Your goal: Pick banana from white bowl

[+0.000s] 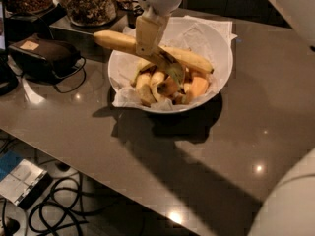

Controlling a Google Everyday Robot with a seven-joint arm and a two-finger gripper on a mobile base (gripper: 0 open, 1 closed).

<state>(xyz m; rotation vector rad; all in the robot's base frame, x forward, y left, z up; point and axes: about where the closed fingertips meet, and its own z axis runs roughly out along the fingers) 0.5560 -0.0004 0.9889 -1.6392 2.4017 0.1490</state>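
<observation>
The white bowl lined with crinkled paper stands on the dark table. My gripper hangs over the bowl's left part, shut on the long yellow banana. The banana hangs tilted above the other fruit. Its left end sticks out past the rim and its right end reaches over the bowl's middle. A dark bruised patch shows just below the fingers. Short bananas and orange pieces stay in the bowl.
Glass jars of snacks stand behind the bowl at the back left. A black device with a cable lies to the left. Cables and a box lie on the floor past the table's front edge. My white body fills the lower right.
</observation>
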